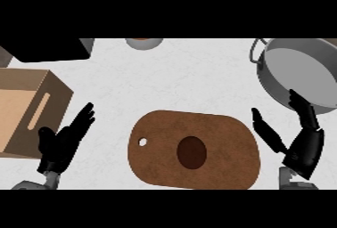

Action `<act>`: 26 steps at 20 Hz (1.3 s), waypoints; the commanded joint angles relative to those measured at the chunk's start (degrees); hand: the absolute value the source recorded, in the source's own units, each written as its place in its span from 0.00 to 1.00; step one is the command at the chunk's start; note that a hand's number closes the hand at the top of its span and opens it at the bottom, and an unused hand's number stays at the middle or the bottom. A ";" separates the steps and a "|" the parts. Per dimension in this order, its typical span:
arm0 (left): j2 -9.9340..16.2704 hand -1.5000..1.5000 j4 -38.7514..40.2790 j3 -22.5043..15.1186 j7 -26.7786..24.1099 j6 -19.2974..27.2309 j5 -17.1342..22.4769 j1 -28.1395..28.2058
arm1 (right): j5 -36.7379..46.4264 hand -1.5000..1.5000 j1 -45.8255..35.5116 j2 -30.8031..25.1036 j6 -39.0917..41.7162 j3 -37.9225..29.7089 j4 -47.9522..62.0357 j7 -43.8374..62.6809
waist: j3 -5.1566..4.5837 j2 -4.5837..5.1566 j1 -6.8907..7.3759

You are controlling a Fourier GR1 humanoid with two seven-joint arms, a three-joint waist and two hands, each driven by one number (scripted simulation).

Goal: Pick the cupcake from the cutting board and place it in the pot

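Cupcake, a dark brown oval seen from above [192, 152], sits on the brown rounded wooden cutting board [164, 133], at about the board's centre and untouched. The black right hand [299, 142] is held just right of the board, fingers straight and spread, thumb apart, holding nothing; the cupcake lies to its left, close, with bare board between them. The grey round metal pot [322, 104] sits directly ahead of that hand; the fingertips overlap the pot's near rim in this view, though contact cannot be judged. The pot's inside shows nothing in it.

The black left hand [63, 142] rests open, fingers up, left of the board, beside the tan open cardboard box [30, 111]. It appears to be parked.

Judgement: the pick has not begun. The right hand is the sensible one, standing between cupcake and pot, so the carry would be short. Next it likely needs to swing left and lower over the cupcake, closing round its sides.

White marbled bench [184, 75] carries everything.
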 commanded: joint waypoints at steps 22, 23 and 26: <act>-5.49 0.50 5.90 -3.77 0.27 -3.04 -2.50 -5.94 | 32.91 0.00 3.63 7.06 0.19 27.31 -8.56 63.63 | 0.60 0.95 4.75; -4.93 0.50 5.10 -3.26 0.95 -4.51 -0.97 -5.67 | 34.20 0.00 4.07 7.06 0.84 29.97 -6.71 66.16 | 0.57 0.90 5.06; -6.17 0.50 6.13 -3.40 -0.11 -2.82 -3.18 -6.25 | 36.65 0.00 0.85 7.06 1.12 32.44 -5.16 72.41 | 0.64 0.73 4.92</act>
